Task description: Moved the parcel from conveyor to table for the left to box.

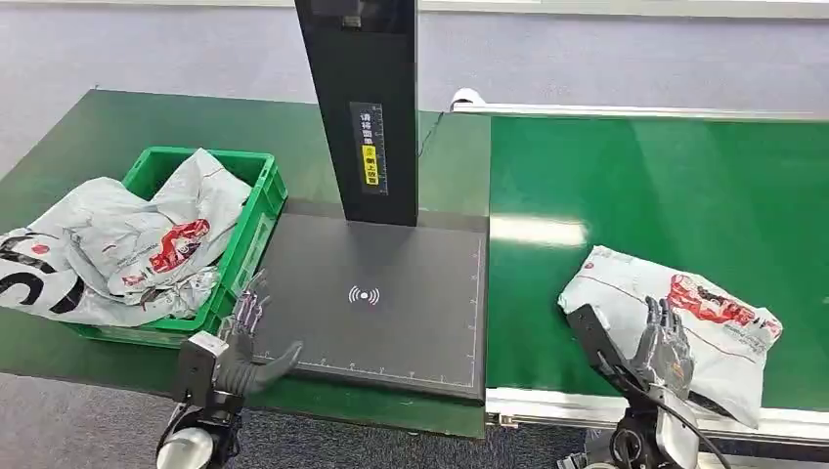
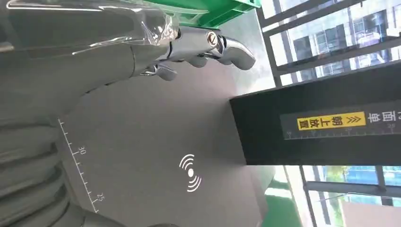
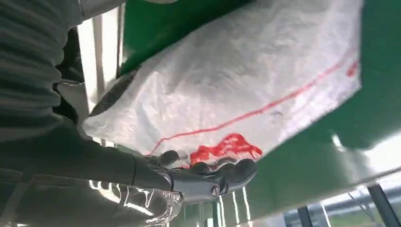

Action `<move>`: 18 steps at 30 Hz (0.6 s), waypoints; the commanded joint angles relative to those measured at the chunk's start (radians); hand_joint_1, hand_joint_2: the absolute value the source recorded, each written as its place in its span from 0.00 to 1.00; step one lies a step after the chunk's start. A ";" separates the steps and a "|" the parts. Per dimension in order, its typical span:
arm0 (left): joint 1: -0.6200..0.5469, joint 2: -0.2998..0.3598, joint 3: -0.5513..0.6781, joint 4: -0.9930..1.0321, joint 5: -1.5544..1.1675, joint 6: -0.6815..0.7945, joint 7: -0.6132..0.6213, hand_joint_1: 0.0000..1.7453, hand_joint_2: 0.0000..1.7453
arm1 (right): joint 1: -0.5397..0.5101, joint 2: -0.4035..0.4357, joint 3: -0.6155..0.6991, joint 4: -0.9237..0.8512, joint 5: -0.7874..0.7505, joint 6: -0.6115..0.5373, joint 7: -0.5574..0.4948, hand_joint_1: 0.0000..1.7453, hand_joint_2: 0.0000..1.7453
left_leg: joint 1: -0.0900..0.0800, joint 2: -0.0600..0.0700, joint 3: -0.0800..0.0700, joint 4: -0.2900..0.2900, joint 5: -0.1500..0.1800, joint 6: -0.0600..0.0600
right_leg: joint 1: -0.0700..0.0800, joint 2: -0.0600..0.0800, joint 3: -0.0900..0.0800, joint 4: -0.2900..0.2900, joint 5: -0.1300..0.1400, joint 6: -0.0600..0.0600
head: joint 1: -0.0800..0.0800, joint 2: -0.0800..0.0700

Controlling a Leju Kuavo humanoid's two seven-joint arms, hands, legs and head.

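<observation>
A white parcel (image 1: 616, 283) with red print lies near the front edge of the green conveyor belt (image 1: 665, 186). My right hand (image 1: 665, 342) stands upright against the parcel's near side with its fingers apart and nothing gripped. In the right wrist view its fingertips (image 3: 236, 170) lie against the parcel (image 3: 246, 80). My left hand (image 1: 244, 342) hovers at the front left corner of the black pad (image 1: 391, 293) on the table. Its fingers are spread and its thumb points over the pad. The left wrist view has that hand (image 2: 142, 52) empty above the pad (image 2: 156, 142).
A green crate (image 1: 259, 171) at the table's left holds several white parcels (image 1: 147, 244), which spill over its left rim. A tall black post (image 1: 367, 107) rises from the back of the pad. The conveyor's metal front rail (image 1: 547, 403) runs just below the parcel.
</observation>
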State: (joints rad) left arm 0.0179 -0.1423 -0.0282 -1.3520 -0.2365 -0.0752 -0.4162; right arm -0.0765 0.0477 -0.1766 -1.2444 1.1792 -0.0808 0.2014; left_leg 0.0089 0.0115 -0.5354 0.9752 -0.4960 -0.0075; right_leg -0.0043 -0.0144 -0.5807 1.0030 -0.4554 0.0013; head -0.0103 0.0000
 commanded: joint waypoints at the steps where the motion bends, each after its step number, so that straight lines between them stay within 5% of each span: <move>1: -0.026 -0.009 0.017 0.047 -0.005 -0.006 0.015 0.00 1.00 | -0.006 0.007 -0.043 0.061 0.034 0.088 0.052 0.00 1.00 | 0.000 -0.002 0.001 -0.002 0.001 0.000 | 0.000 0.000 0.001 -0.002 0.001 0.000 | 0.000 0.000; 18: -0.017 -0.004 0.014 0.050 -0.007 -0.014 0.014 0.00 1.00 | -0.157 -0.077 -0.155 0.261 0.053 0.086 0.031 0.00 1.00 | 0.000 0.001 0.001 -0.001 0.000 0.000 | 0.000 0.002 0.001 -0.001 0.001 0.000 | 0.000 0.000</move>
State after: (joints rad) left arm 0.0174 -0.1511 -0.0278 -1.3508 -0.2403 -0.0828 -0.4040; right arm -0.1030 0.0302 -0.2548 -1.1998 1.2154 -0.0225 0.2396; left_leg 0.0089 0.0117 -0.5354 0.9752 -0.4960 -0.0075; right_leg -0.0044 -0.0144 -0.5807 1.0030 -0.4554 0.0014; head -0.0107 0.0000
